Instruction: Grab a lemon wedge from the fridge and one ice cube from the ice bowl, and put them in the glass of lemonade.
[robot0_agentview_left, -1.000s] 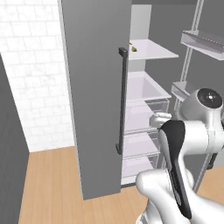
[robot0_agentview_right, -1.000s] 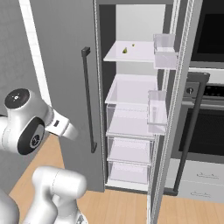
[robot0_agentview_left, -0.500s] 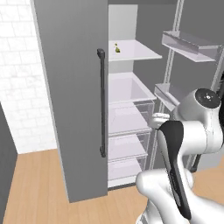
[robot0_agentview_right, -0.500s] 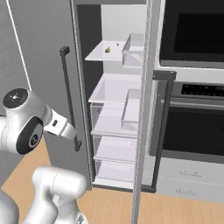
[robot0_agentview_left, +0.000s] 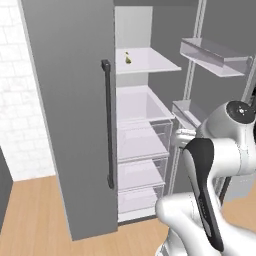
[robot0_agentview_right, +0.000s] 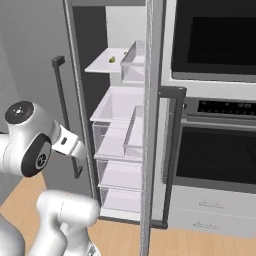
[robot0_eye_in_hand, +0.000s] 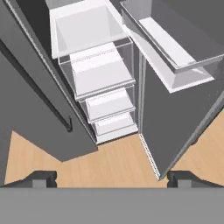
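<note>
The fridge (robot0_agentview_left: 70, 125) stands ahead with its left door closed and its right door (robot0_agentview_right: 150, 125) swung open. The lemon wedge (robot0_agentview_left: 128, 59), a tiny yellow-green piece, lies on the upper white shelf, also seen as lemon wedge (robot0_agentview_right: 112, 59). My gripper (robot0_eye_in_hand: 112, 178) is open with nothing between its fingertips (robot0_eye_in_hand: 41, 177). It hangs low in front of the open fridge, looking down at the clear drawers (robot0_eye_in_hand: 100, 74), well below the wedge's shelf. The ice bowl and the glass of lemonade are out of view.
Shelf bins (robot0_agentview_left: 215, 57) stick out from the open door, close to my arm. A long dark bar handle (robot0_agentview_left: 106, 125) runs down the closed door. The black oven and microwave column (robot0_agentview_right: 215, 100) stands right of the fridge. Wooden floor (robot0_eye_in_hand: 118, 162) lies below.
The whole scene has slid left in both base views, so the base has moved. More of the oven column now shows on the right, and the fridge interior looks closer.
</note>
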